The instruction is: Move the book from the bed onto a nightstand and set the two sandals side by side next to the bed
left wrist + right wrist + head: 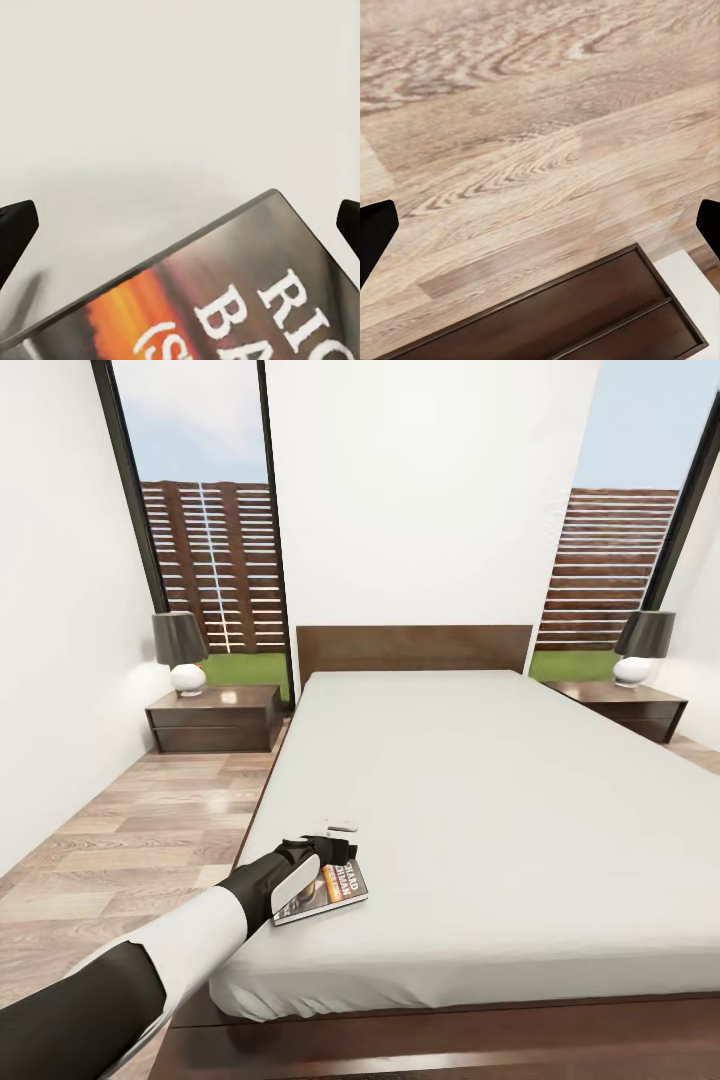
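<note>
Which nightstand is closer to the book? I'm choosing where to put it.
The nightstand left of the bed, under the window: the book lies near that edge; the other nightstand stands across the mattress.

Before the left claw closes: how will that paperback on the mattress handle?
The book looks thin, so probably light and a bit bendy if pinched at one edge. Its cover looks glossy, so it may slip. Lying flat on the soft-looking mattress, it likely slides rather than tips when the left claw nudges it.
</note>
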Available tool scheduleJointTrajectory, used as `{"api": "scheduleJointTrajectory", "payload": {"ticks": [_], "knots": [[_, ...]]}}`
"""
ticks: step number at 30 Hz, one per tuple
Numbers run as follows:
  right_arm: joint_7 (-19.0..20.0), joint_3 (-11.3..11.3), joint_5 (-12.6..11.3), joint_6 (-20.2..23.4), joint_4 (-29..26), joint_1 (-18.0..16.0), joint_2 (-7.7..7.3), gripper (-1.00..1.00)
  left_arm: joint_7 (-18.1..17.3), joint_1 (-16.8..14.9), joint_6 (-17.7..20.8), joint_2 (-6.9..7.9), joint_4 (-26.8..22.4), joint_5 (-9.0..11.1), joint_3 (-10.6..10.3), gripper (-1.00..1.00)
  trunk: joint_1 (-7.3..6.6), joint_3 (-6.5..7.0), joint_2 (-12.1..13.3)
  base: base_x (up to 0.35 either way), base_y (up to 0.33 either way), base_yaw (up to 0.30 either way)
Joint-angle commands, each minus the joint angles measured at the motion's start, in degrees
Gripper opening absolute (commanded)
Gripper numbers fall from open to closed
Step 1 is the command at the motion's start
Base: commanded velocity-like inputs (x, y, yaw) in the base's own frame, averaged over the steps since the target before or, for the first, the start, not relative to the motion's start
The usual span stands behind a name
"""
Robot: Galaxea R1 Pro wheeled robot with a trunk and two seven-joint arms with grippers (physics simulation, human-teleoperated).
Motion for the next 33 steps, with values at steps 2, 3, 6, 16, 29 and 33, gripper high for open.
{"api": "scheduleJointTrajectory", "payload": {"ticks": [2, 3, 6, 16, 29, 33], "knots": [[-0.02, -0.37, -0.02, -0.46, 0.11, -0.02, 0.0, 1.0, 0.49, -0.07, 0.07, 0.05, -0.11, 0.6, -0.46, 1.0, -0.01, -0.04, -0.02, 0.0, 0.0, 0.0], [-0.02, -0.38, -0.02, -0.46, 0.11, -0.01, 0.0, 1.0, 0.5, -0.07, 0.05, 0.05, -0.11, 0.6, -0.46, 1.0, -0.01, -0.04, -0.02, 0.0, 0.0, 0.0], [-0.02, -0.38, -0.02, -0.46, 0.11, -0.01, -0.02, 1.0, 0.49, -0.08, 0.05, 0.05, -0.11, 0.6, -0.46, 1.0, -0.01, -0.04, -0.02, 0.0, 0.0, 0.0], [-0.02, -0.37, -0.02, -0.46, 0.11, 0.01, 0.0, 1.0, 0.51, -0.08, 0.06, 0.05, -0.11, 0.59, -0.46, 1.0, 0.53, -1.29, -0.87, 0.0, 0.0, 0.0], [-0.02, -0.32, -0.02, -0.43, 0.11, -0.01, 0.06, 1.0, 0.52, -0.07, 0.0, 0.02, -0.11, 0.57, -0.46, 1.0, 0.53, -1.29, -0.87, 0.0, 0.0, 0.0], [-0.02, -0.31, -0.02, -0.45, 0.11, -0.03, 0.04, 1.0, 0.51, -0.08, 0.0, 0.03, -0.11, 0.57, -0.46, 1.0, 0.53, -1.29, -0.87, 0.0, 0.0, 0.0]]}}
